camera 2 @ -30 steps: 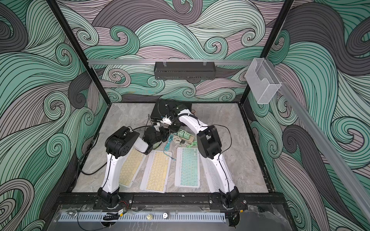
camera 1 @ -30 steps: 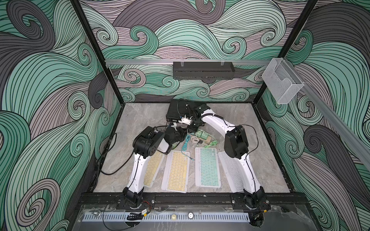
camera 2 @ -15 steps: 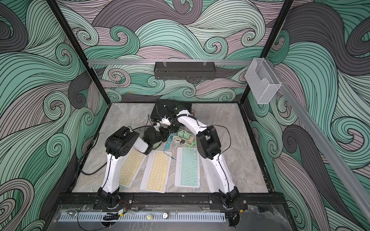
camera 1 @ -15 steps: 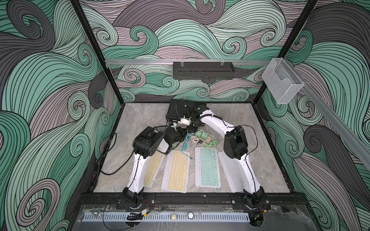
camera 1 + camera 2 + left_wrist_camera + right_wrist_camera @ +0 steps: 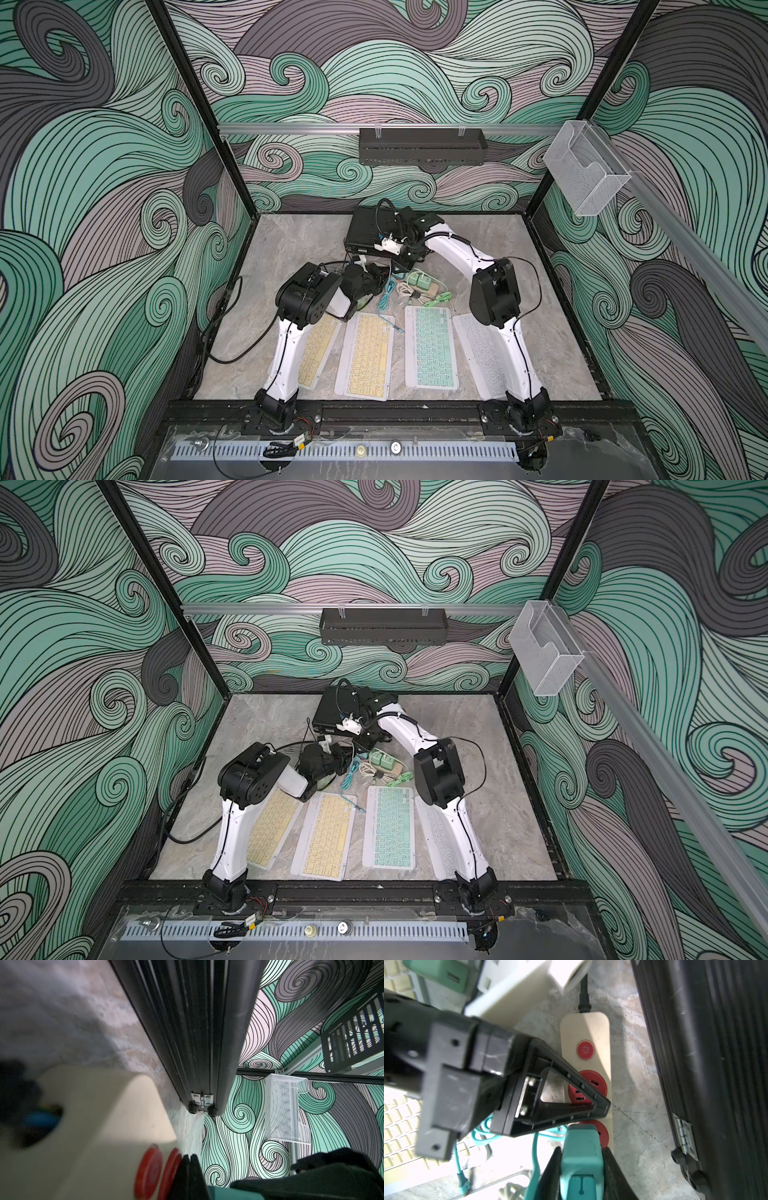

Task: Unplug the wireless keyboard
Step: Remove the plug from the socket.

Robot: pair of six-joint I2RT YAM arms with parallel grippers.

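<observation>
1. Since a second ago: the right arm's elbow [image 5: 494,297] has swung slightly outward; the left arm and everything on the table look unchanged.
2. Surface is a grey marbled tabletop [image 5: 291,237] in a booth with teal/grey wave-pattern walls [image 5: 104,166]. A black slotted tray [image 5: 422,146] hangs on the back rail, and a white mesh bin [image 5: 582,174] on the side rail.
3. Four keyboards lie in a row at the near edge: two yellow-keyed [image 5: 368,357], one mint keyboard [image 5: 430,353], and one white [image 5: 478,353] partly under the right arm.
4. A black case [image 5: 708,1064] sits at the back of the table, just beside a beige power strip [image 5: 584,1028] with red sockets.
5. The right gripper [image 5: 581,1167] is clamped on a teal charger plug [image 5: 581,1159], one jaw on each side; the plug is seated at the strip's end socket [image 5: 603,1132].
6. The left gripper [image 5: 600,1105] is fully closed and holds nothing; its tip rests on the strip over the middle socket [image 5: 593,1082], just beside the plug.
7. A teal cable [image 5: 388,291] runs from the plug area toward the yellow keyboards; its loose end lies on the table by the second one.
8. Hard to tell: the top views bury the strip under both wrists, the left wrist view is mostly blurred strip and case, and other cables [image 5: 419,291] and mint adapters are tangled near the mint keyboard.
</observation>
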